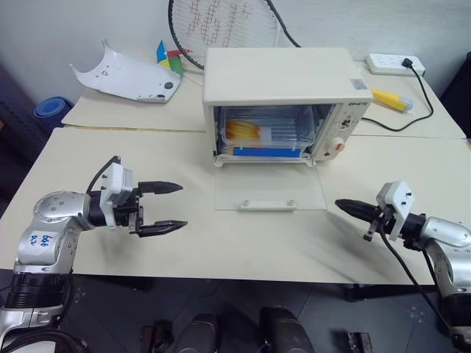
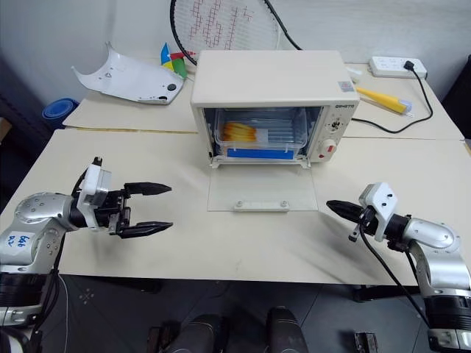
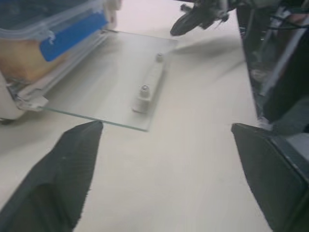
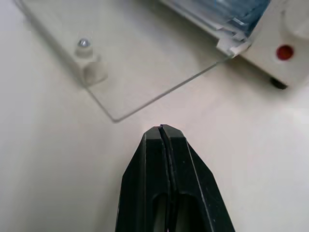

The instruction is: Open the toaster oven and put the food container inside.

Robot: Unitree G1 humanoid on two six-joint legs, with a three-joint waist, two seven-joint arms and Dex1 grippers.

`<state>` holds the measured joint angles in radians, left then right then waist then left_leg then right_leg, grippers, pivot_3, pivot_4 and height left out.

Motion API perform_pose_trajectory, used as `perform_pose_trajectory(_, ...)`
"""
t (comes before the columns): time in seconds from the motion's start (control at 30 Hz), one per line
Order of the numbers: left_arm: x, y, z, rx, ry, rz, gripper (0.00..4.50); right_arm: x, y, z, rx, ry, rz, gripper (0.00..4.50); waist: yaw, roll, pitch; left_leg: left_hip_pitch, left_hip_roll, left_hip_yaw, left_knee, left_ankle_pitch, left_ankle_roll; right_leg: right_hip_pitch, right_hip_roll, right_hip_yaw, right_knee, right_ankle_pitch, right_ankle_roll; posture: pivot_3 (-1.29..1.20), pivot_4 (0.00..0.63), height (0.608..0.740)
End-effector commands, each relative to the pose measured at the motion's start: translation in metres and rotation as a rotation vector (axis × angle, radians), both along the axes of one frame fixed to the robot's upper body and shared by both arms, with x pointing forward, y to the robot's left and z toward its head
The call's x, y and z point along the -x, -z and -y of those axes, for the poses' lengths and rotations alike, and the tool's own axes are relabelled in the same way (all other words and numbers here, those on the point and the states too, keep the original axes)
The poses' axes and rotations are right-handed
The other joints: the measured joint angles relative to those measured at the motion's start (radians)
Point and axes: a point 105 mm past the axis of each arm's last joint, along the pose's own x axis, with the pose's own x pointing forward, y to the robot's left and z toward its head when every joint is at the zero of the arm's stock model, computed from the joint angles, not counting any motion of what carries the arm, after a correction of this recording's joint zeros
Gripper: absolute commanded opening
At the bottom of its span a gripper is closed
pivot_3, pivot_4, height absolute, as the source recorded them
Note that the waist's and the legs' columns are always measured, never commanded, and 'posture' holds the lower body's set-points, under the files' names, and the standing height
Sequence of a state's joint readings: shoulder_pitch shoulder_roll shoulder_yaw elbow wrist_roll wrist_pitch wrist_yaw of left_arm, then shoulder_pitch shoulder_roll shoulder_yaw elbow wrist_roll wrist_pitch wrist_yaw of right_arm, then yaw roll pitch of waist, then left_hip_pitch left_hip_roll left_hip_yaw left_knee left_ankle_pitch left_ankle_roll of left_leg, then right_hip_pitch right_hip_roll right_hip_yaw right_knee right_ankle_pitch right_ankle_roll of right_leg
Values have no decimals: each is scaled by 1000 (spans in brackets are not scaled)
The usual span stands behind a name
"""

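Cream tabletop [image 1: 184,243], L to R, as you had it: white curved plastic shell [image 1: 125,77] sat far back-left, well apart from the work, next to some coloured bits; racket head [image 1: 221,26] leaned vs the wall behind.

L gripper [image 1: 163,207] hung over the table front-left, fingers spread wide w/ nothing between them, pointed across toward the door. My read: that was a hand that had no more to carry, parked clear of the glass so it wouldn't snag the door edge.

Centre: toaster oven [image 1: 280,77] stood w/ its glass door [image 1: 268,187] dropped flat onto the table, handle [image 1: 265,204] up. Food container [image 1: 268,131] sat inside on the rack, blue clip facing out, yellow-orange strips toward the oven's left side. It looked fully in, not hanging over the sill. So the put-inside step read as done; the door was open, prob because the container needed the full mouth.

R of the door: R gripper [image 1: 350,207] was low over the table, just off the door's front-right corner, fingers pressed together on nothing, tip aimed at the door. Closed tip there would suit nudging the door, but that's a guess.

Far R back: power strip [image 1: 394,64] w/ black cord [image 1: 423,103] trailing, yellow item [image 1: 390,99] beside the oven. None in your way.
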<state>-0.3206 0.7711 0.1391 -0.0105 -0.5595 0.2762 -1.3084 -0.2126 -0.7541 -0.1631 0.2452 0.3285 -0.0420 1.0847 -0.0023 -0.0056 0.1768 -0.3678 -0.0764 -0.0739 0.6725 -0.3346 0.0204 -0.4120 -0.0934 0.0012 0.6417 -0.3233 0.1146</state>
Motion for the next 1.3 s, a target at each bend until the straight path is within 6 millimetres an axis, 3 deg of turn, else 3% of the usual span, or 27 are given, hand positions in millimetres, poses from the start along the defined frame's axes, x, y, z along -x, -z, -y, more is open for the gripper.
perform_pose_trajectory(0.03, 16, -20, 13, 62, 118, 29, 4477, -6, 12, -4, -1, -32, 20, 0, -1, 0, 0, 0, 0, 0, 0, 0, 0, 0, 0, 0, 0, 0, 0, 0, 150, 740)
perform_pose_trajectory(0.27, 16, -32, 17, 229, 32, 0, 4477, -15, -7, -38, -169, -107, 132, 0, -6, 1, 0, 0, 1, 0, 0, 0, 0, -1, 1, 0, 1, 0, 0, 0, 150, 740)
perform_pose_trajectory(0.47, -3, -39, 1, 298, -180, 88, 4477, -16, -62, -45, -427, -78, 247, 0, 0, 1, 0, -1, 1, 0, 2, 0, 0, -1, 1, 0, 1, 0, 0, 0, 150, 740)
perform_pose_trajectory(0.63, -15, -17, -22, 135, -338, 174, 4477, -14, -115, -48, -562, -81, 351, 0, 1, 1, 0, -1, 0, 0, 1, 0, -1, -1, 0, 0, 1, 0, 0, 0, 150, 740)
perform_pose_trajectory(0.7, -12, -4, -27, 66, -339, 175, 4477, -9, -121, -49, -536, -106, 359, 0, -1, 1, 0, -1, 1, 0, 0, 0, -1, -2, 1, 0, 1, 0, 0, 0, 150, 740)
perform_pose_trajectory(0.83, -7, 18, -37, -37, -359, 171, 4500, 4, -108, -48, -382, -158, 334, 530, 3, 1, 0, -1, 1, 0, -5, 0, -1, -2, 0, -1, -3, 0, 0, 0, 150, 740)
perform_pose_trajectory(0.9, -5, 23, -40, -58, -361, 177, 4500, 13, -91, -49, -284, -200, 296, 1198, 7, 1, 0, -1, 1, -1, -5, -1, 0, -1, 0, -1, -4, 0, 0, 0, 150, 740)
perform_pose_trajectory(0.97, -1, 26, -42, -70, -364, 173, 4500, 27, -61, -45, -156, -246, 231, 1837, 12, 1, 0, -2, 0, -1, -4, -1, 0, -1, 0, -1, -5, 0, 0, 0, 150, 740)
perform_pose_trajectory(1.03, 5, 29, -39, -75, -354, 161, 4500, 37, -42, -39, -122, -252, 184, 2565, 13, 1, 0, -1, 0, -1, -5, -1, 1, -1, 0, -1, -5, 0, 0, 0, 150, 740)
perform_pose_trajectory(1.23, 13, 34, -36, -73, -355, 145, 4500, 48, -12, -21, -90, -214, 154, 4483, 1, 1, 0, 3, 1, 1, -4, -1, 1, 2, 0, 1, -4, 0, 0, 0, 150, 740)
perform_pose_trajectory(1.3, 15, 35, -35, -69, -365, 137, 4500, 50, -9, -16, -93, -183, 162, 4483, 1, 1, 0, 3, 1, 1, -5, -1, 1, 2, 0, 1, -4, 0, 0, 0, 150, 740)
